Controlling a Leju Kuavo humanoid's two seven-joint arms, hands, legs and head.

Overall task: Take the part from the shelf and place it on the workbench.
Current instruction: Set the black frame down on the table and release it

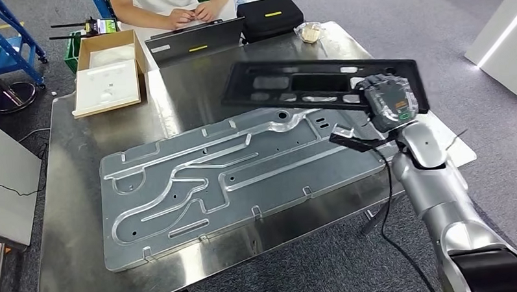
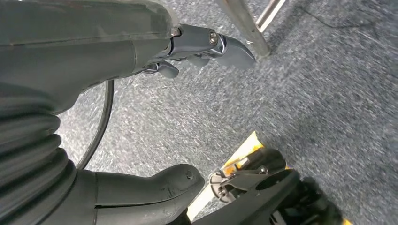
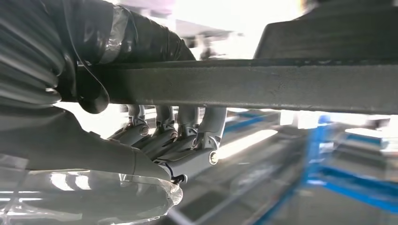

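A steel workbench point(image 1: 70, 211) fills most of the head view, seen from above. At right of centre the robot's right hand point(image 1: 389, 102) grips a long black frame-shaped part point(image 1: 305, 82), holding it by its right end. The part hangs level above the upper right of the workbench, over the far edge of a large silver machined plate point(image 1: 231, 179) that lies flat across the middle of the bench. Whether the part touches the plate cannot be told. In the right wrist view the fingers point(image 3: 187, 136) of this hand curl around one face of the part's dark edge point(image 3: 244, 84), which runs straight across the frame.

In the left wrist view the left hand point(image 2: 141, 108) points at grey carpet; its thumb and fingers stand apart with nothing between them.

At the upper left of the head view an open cardboard box point(image 1: 108, 70) with white foam sits on the bench. A grey flat panel point(image 1: 194, 41) and a black case point(image 1: 269, 16) lie along the top edge, with a small clear bag point(image 1: 309, 32) just right of the case. A person's hands point(image 1: 191, 15) rest at the top centre
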